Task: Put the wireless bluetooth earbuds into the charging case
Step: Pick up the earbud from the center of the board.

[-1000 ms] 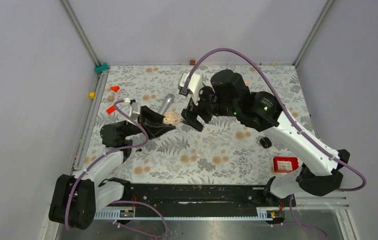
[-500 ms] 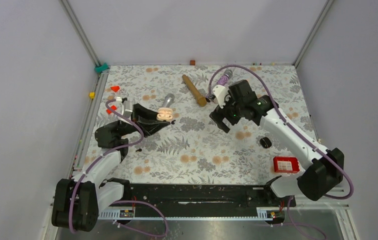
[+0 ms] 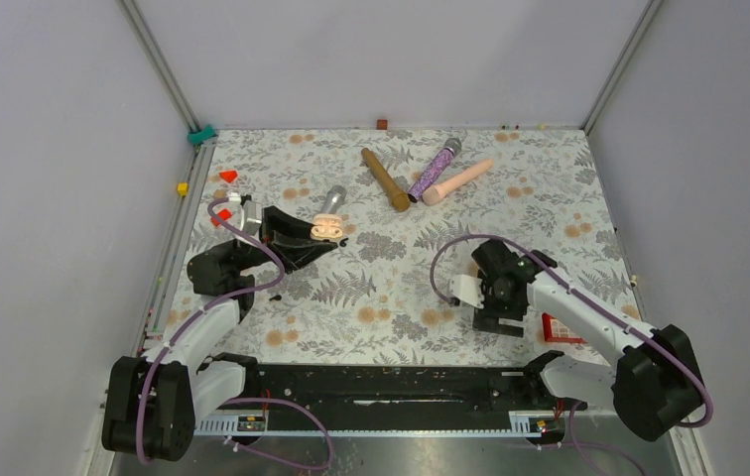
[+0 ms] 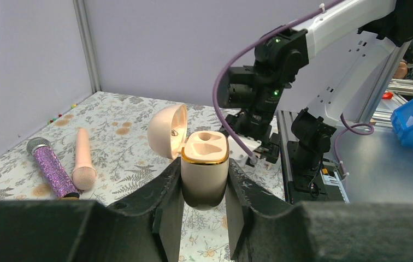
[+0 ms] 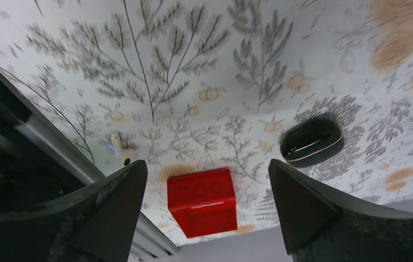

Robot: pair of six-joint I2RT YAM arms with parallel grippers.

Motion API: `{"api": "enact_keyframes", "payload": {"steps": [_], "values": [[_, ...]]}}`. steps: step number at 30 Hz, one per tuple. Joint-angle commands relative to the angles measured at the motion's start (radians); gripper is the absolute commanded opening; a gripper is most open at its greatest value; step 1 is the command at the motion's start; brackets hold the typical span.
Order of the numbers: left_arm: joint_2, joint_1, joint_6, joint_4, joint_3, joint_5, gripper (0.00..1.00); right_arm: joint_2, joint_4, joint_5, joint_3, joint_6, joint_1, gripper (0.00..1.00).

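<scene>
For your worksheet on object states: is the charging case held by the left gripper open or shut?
Open. In the left wrist view the charging case sits upright between the left gripper fingers, lid swung back, both earbud wells empty.

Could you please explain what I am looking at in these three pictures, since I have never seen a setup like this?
These show two robot arms bolted at the near edge of a flower-patterned table. The overhead picture comes from a fixed camera above and behind the arms; the other two come from cameras on each wrist, with that arm's own fingers in view.

The left gripper is shut on a cream charging case, its lid open and both sockets looking empty. The right gripper is open, hanging above a small red box and a black pebble-like thing.

At the far side lie three stick microphones: a brown one, a purple glittery one and a pink one. I cannot make out any earbuds.
</scene>
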Motion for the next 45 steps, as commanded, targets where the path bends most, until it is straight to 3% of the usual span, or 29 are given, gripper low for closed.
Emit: {"api": "enact_keyframes", "payload": {"steps": [1, 5, 17, 24, 31, 38, 45], "values": [[-0.009, -0.002, -0.004, 0.056, 0.005, 0.002, 0.00, -0.050, 0.004, 0.135, -0.063, -0.127, -0.003, 0.88], [-0.012, -0.005, 0.005, 0.056, 0.003, 0.007, 0.00, -0.039, 0.021, 0.178, -0.118, -0.175, -0.017, 0.87], [-0.020, -0.005, 0.009, 0.055, -0.001, 0.010, 0.00, 0.052, -0.016, 0.104, -0.132, -0.190, -0.038, 0.77], [-0.013, -0.008, 0.012, 0.055, 0.001, 0.011, 0.00, -0.015, -0.089, 0.066, -0.124, -0.246, -0.037, 0.75], [-0.015, -0.011, 0.016, 0.052, 0.002, 0.013, 0.01, -0.075, -0.013, 0.065, -0.200, -0.376, -0.037, 0.75], [-0.017, -0.011, 0.023, 0.044, 0.004, 0.012, 0.01, -0.189, 0.043, -0.054, -0.306, -0.556, -0.037, 0.72], [-0.025, -0.012, 0.034, 0.024, 0.007, 0.011, 0.02, -0.202, 0.044, -0.061, -0.319, -0.577, -0.037, 0.69]]}}
